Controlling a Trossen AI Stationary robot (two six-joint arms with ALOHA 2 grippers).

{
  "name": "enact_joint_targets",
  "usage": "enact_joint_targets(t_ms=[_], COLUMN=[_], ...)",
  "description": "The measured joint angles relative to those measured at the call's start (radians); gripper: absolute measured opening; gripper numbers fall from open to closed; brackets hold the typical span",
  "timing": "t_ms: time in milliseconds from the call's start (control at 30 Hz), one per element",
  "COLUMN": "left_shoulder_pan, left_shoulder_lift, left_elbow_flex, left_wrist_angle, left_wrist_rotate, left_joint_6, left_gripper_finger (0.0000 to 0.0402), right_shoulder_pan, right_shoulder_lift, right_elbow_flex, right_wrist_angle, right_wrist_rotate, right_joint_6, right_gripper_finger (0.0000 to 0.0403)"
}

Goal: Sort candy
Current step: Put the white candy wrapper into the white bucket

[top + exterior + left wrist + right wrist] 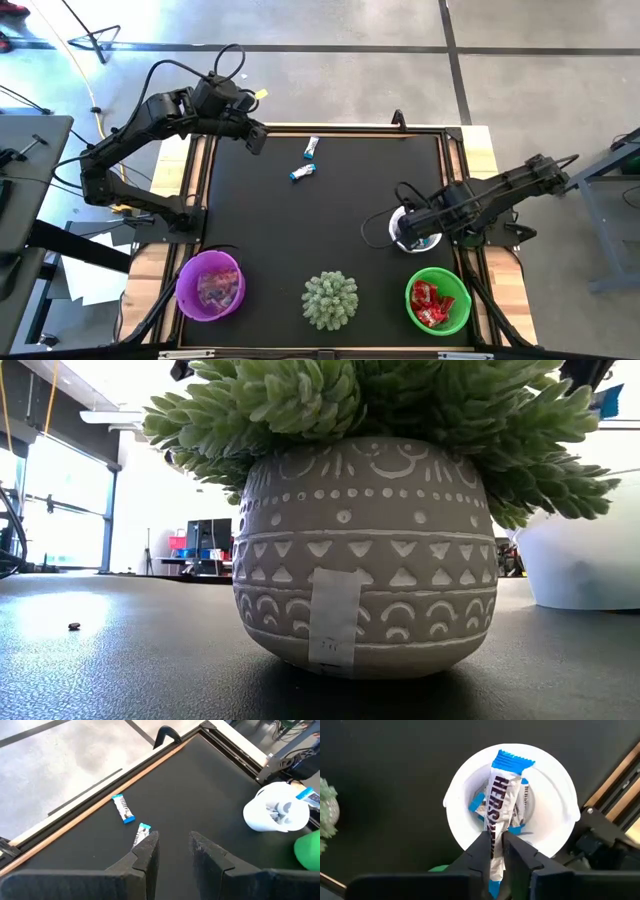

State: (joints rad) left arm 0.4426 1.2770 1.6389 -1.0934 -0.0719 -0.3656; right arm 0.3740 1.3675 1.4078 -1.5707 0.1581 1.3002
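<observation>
Blue-and-white foil marks the wrapped candy bar [500,815] pinched between the right gripper's [497,851] nearly closed fingers, hanging directly over the round white plastic cup [457,815] at the right centre of the high view, where a few like-wrapped pieces already lie. The step in hand looks like the drop of a blue-and-white sweet into its container; the next move would call for parting the fingers enough for the bar to fall inside the rim, then lifting clear. Two more blue-and-white candies [304,172] lie on the black mat [330,220] near the upper middle, just beside the left gripper [172,842], which hovers partly open and empty. Along the bottom stand a purple bowl [210,285] of pinkish sweets, a spiky pale-green plant [330,299] and a green bowl [438,300] of red ones.
</observation>
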Motion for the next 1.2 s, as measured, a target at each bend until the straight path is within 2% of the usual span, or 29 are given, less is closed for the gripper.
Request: enact_joint_targets(t_ms=[200, 367, 533, 733, 867, 1000, 1200], left_shoulder_pan=[-0.018, -0.041, -0.047, -0.047, -0.037, -0.030, -0.029], left_shoulder_lift=[0.000, 0.000, 0.000, 0.000, 0.000, 0.000, 0.000], left_elbow_flex=[0.000, 0.000, 0.000, 0.000, 0.000, 0.000, 0.000], left_wrist_angle=[-0.001, -0.001, -0.002, -0.006, -0.006, -0.007, -0.009], left_wrist_rotate=[0.000, 0.000, -0.001, -0.003, -0.010, -0.062, -0.132], left_joint_6=[-0.001, 0.000, 0.007, 0.086, 0.144, 0.202, 0.353], left_gripper_finger=[0.0090, 0.0090, 0.0090, 0.0090, 0.0090, 0.0090, 0.0090], right_shoulder_pan=[0.000, 0.000, -0.012, -0.090, -0.176, -0.286, -0.442], right_shoulder_lift=[-0.004, -0.004, -0.004, -0.004, -0.004, 0.030, 0.164], right_elbow_flex=[0.000, 0.000, 0.000, 0.000, 0.000, 0.001, 0.001], right_wrist_angle=[0.000, 0.000, 0.041, 0.143, 0.268, 0.457, 0.807], right_wrist_rotate=[-0.013, -0.029, 0.001, 0.052, 0.129, 0.129, 0.111], right_joint_6=[-0.062, -0.042, -0.017, -0.068, -0.121, -0.249, -0.400], right_gripper_finger=[0.0096, 0.0129, 0.0135, 0.0133, 0.0133, 0.0133, 0.0133])
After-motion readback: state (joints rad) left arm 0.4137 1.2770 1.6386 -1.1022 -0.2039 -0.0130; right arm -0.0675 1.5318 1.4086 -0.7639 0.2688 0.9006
